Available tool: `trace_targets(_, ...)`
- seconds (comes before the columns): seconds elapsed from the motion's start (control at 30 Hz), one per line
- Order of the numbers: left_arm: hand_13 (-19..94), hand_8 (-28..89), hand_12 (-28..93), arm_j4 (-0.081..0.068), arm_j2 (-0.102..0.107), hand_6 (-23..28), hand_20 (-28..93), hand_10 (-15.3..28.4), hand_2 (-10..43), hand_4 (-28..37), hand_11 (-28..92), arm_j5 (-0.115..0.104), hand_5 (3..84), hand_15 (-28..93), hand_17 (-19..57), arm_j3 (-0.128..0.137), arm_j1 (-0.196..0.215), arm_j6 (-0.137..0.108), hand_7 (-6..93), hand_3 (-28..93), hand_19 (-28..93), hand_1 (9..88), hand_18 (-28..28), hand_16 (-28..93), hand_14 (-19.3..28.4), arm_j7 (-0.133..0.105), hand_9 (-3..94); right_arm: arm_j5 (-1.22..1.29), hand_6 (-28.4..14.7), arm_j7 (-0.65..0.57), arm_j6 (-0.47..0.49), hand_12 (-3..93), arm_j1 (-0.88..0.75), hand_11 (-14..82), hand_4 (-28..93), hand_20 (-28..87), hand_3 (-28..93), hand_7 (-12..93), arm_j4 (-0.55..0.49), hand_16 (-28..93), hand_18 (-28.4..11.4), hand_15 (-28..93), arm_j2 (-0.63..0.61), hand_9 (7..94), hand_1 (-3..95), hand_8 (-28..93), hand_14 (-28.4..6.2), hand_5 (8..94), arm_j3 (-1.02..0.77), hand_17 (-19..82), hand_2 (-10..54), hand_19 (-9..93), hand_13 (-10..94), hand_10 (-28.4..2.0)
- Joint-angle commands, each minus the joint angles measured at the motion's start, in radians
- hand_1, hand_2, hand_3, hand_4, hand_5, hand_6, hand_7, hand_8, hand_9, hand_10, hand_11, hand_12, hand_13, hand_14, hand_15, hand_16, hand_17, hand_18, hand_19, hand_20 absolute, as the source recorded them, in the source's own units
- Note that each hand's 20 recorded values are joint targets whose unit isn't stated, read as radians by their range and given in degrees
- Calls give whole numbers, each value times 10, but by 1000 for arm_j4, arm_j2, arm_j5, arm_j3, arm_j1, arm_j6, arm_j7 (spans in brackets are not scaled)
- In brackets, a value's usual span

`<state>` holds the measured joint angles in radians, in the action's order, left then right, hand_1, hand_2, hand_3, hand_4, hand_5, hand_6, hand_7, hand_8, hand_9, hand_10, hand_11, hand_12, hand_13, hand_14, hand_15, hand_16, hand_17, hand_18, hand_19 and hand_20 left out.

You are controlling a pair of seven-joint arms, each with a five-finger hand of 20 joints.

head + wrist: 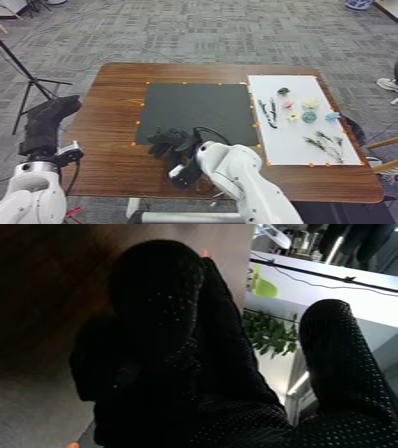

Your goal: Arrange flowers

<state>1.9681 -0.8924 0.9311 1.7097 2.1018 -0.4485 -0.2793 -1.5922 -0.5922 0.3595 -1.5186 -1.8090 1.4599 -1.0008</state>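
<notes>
In the head view, the right hand [173, 142] is over the near edge of the black mat [195, 107], its fingers relaxed and holding nothing. The left hand [55, 111] stands off the table's left edge; its grip is hard to make out. On the white sheet [289, 135] lie dark twigs [268, 112], a dark flower [283, 91], a pink flower [288, 104], a cream flower [310, 102], a yellow flower [293, 116], a teal flower [309, 117], a blue flower [332, 116] and green sprigs [327, 145]. In the right wrist view, the right hand [187, 359] has extended fingers, with no thing between them.
The brown table [115, 115] carries small orange markers around the mat and sheet. A black tripod [34, 80] stands on the floor at the left. Wooden chair legs [384, 143] are beyond the table's right edge.
</notes>
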Motion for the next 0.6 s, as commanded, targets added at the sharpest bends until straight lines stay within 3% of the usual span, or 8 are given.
trace_targets(0.03,432,-72,174,-14,-1,26,198,139,53,-254,223,-9,556,205,61,-26,-28,24,223,699,81,263,130,12,177,1,548,-25,-62,68,-34,73,32,72,-143,314,611,114,41,327,-152,437,25,611,182,-66,-78,629,-7,652,129,932,937,-162)
trace_targets(0.3,431,-72,173,-17,2,26,198,138,54,-253,221,-10,556,200,62,-33,-41,28,222,695,80,263,129,13,175,-4,548,-7,-53,83,-62,73,46,74,-145,314,617,123,34,331,-153,438,16,610,183,-68,-78,630,-13,649,131,932,937,-152)
trace_targets(0.6,433,-71,174,3,-5,24,199,138,54,-253,220,-12,556,201,63,1,4,23,222,695,81,262,129,15,176,-2,550,67,-58,15,-11,76,-19,76,-146,316,605,122,-67,330,-155,440,-52,623,193,-69,-78,635,-28,648,138,932,937,-157)
